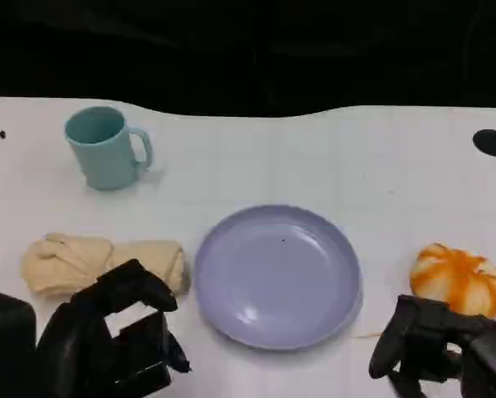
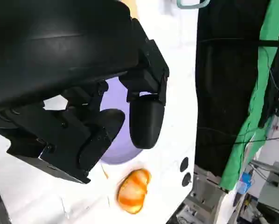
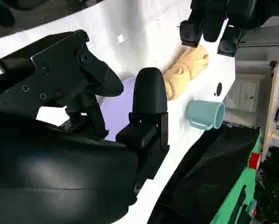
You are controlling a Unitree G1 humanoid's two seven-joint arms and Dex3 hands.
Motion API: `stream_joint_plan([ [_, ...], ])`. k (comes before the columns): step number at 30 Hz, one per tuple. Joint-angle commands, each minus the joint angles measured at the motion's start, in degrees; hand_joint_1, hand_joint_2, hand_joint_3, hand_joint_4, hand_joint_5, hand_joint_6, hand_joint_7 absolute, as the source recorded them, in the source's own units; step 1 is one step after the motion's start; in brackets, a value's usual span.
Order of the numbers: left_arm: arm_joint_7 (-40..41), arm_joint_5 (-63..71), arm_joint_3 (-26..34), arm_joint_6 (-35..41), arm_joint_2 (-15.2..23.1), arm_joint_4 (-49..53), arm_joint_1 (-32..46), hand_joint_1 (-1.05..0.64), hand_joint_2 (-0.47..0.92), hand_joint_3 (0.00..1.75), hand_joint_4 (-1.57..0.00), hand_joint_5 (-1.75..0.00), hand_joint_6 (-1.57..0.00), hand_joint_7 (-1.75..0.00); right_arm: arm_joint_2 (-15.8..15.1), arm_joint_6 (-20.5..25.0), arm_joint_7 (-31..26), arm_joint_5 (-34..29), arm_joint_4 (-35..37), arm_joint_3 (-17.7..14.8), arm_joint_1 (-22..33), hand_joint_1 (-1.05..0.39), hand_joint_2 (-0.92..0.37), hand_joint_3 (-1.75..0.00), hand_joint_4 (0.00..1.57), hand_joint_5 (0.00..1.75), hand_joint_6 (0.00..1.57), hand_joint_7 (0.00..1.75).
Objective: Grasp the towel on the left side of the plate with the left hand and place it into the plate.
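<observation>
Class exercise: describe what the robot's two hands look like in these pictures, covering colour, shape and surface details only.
Both the left hand and right hand are matte black and blocky. Each has a rounded shell, angular plates fastened with small screws, and thick fingers ending in smooth rounded tips. A pale patch shows inside the left hand.

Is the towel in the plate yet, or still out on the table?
Out. The towel lies rolled on the table, left of the plate.

no readable text, labels, numbers or signs anywhere
</observation>
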Motion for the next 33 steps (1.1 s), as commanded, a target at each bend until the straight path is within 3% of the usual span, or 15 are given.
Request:
stream_joint_plan([
  [1,-0.18,0.5,0.46,-0.84,0.73,0.32,-0.17,-0.02,0.54,1.32,-0.8,-1.75,-0.68,-1.62,-0.3,0.17,-0.11,0.54,0.09,-0.24,-0.26,-0.01,-0.57,-1.14,0.72,1.75,0.62,1.46],
  [24,-0.06,0.92,0.78,-1.42,0.53,0.4,-0.53,-0.02,0.55,1.3,-0.79,-1.75,-0.68,-1.58,-0.43,0.05,-0.11,0.08,-0.03,-0.08,-0.6,-0.05,-0.56,-1.12,0.74,1.75,0.63,1.44],
  [30,0.5,5.57,-0.54,-6.8,0.9,0.59,0.14,-0.08,0.55,1.15,-0.7,-1.6,-0.65,-1.34,-0.34,-0.19,-0.21,0.01,-0.07,-0.01,-0.42,-0.05,-0.56,-1.13,0.74,1.75,0.64,1.44],
  [33,-0.02,8.69,-1.03,-9.86,1.86,1.01,0.06,-0.15,0.5,1.08,-0.57,-1.42,-0.56,-1.08,-0.33,-0.46,-0.26,-0.13,0.0,0.04,-0.39,-0.04,-0.56,-1.13,0.73,1.75,0.64,1.44],
])
